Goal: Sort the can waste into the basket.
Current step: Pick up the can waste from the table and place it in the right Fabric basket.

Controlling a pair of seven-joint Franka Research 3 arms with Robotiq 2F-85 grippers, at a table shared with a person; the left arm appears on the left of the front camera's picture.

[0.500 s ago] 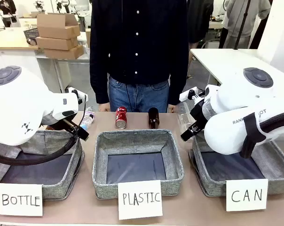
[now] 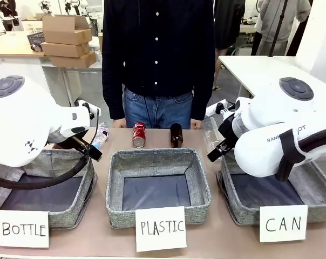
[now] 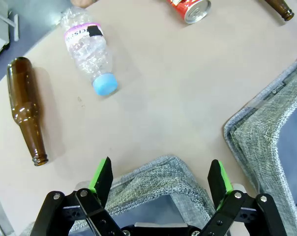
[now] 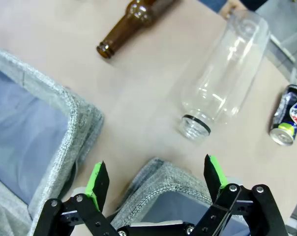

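Note:
The red dented can point(image 2: 138, 134) lies on the table's far side in front of the person; its silver end point(image 3: 190, 7) peeks in at the top of the left wrist view. The dark can with silver ends point(image 4: 287, 115) lies on its side at the right edge of the right wrist view. The CAN basket point(image 2: 231, 209) stands at front right with its sign point(image 2: 283, 223). My right gripper point(image 4: 156, 184) hangs open over that basket's far corner point(image 4: 163, 178), holding nothing. Above the BOTTLE basket's corner point(image 3: 161, 172), my left gripper point(image 3: 162, 179) is open too, with nothing between its fingers.
The PLASTIC basket point(image 2: 114, 200) sits in the middle, the BOTTLE basket point(image 2: 87, 199) at left. Lying on the table are a brown bottle point(image 3: 26, 110), a blue-capped plastic bottle point(image 3: 89, 49), a second brown bottle point(image 2: 176, 135) and a clear capless bottle point(image 4: 227, 73). A person stands at the far edge.

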